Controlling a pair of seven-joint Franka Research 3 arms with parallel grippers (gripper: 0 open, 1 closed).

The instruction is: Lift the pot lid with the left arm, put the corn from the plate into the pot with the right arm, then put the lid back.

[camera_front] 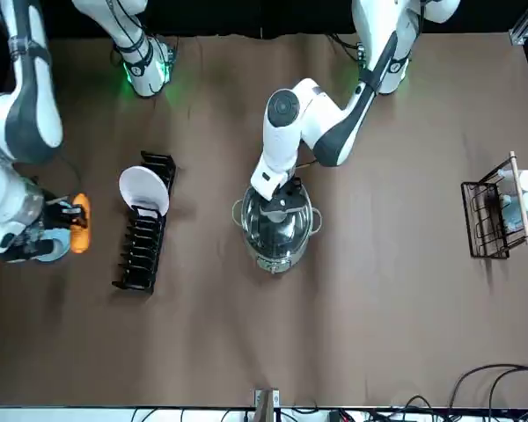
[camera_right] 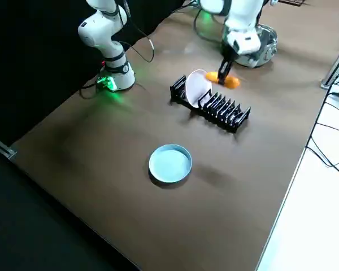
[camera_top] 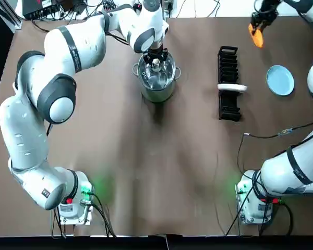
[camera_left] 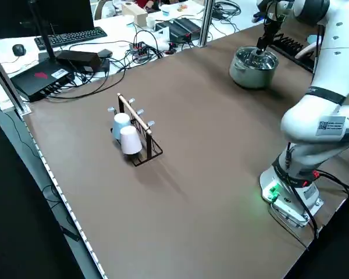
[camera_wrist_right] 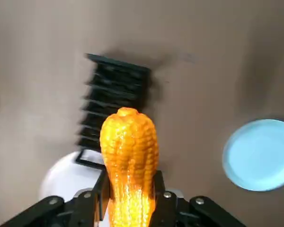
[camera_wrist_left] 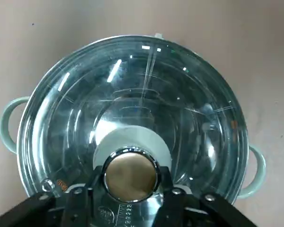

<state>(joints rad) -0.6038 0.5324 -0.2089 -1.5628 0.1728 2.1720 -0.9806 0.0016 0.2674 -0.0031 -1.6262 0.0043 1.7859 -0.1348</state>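
While the left gripper [camera_wrist_left: 130,183] pinches the lid knob [camera_wrist_left: 131,171], the right gripper [camera_wrist_right: 128,198] clamps corn [camera_wrist_right: 128,144], its base hidden.

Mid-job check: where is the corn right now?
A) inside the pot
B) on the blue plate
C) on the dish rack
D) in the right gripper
D: the right gripper is shut on the corn, in the air away from the bare plate; the left gripper grips the lid by its knob.
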